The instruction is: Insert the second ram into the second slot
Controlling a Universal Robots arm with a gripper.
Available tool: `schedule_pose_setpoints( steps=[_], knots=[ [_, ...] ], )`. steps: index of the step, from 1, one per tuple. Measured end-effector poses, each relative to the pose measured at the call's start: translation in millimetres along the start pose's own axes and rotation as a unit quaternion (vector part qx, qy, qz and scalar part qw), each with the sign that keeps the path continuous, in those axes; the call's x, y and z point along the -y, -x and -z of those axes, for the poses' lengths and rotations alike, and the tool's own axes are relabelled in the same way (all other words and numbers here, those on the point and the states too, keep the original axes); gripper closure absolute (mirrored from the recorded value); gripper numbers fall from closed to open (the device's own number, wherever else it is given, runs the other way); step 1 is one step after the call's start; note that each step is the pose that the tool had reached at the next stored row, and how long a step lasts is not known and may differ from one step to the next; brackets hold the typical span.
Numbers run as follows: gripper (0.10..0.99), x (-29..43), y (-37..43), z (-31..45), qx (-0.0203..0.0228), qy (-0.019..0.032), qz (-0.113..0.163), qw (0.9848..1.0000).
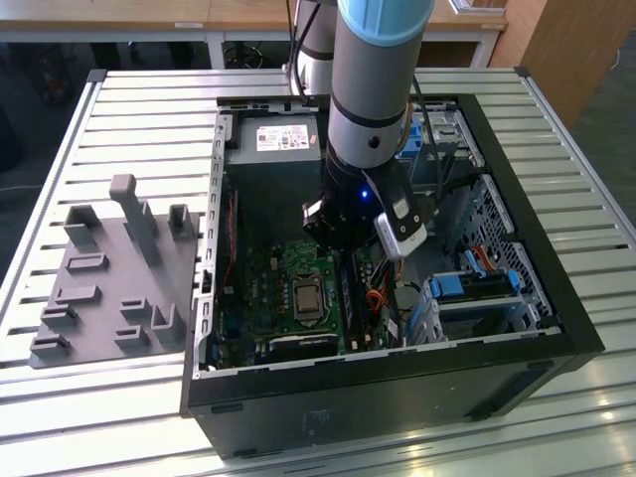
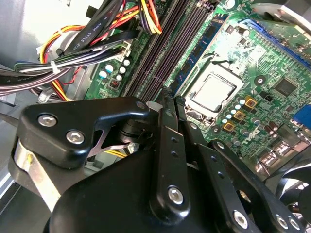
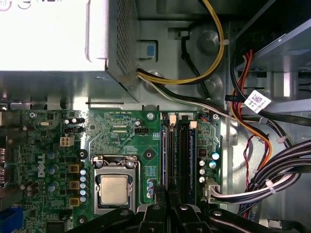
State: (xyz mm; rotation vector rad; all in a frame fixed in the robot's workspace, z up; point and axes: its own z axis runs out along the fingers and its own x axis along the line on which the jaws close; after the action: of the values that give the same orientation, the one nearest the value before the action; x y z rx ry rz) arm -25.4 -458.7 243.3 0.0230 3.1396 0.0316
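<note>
Slatted worktop, open PC case: hand low over RAM slots beside CPU; its grip can't be told; second ram prob. light, stiff, fragile, so hold by long edges.

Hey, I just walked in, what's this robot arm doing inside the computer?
The robot arm reaches down into the open computer case. Its end effector hangs low over the memory slots, right at one end of a blue memory stick that stands in the slot beside the processor. Whether that stick is fully seated can't be told from here.
</note>
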Motion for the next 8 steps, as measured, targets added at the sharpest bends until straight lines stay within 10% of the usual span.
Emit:
schedule_pose_setpoints(
  steps=[8],
  knots=[
    [0.949, 0.0, 0.0, -1.5, 0.0, 0.0, 0.0, 1.0]
  ],
)
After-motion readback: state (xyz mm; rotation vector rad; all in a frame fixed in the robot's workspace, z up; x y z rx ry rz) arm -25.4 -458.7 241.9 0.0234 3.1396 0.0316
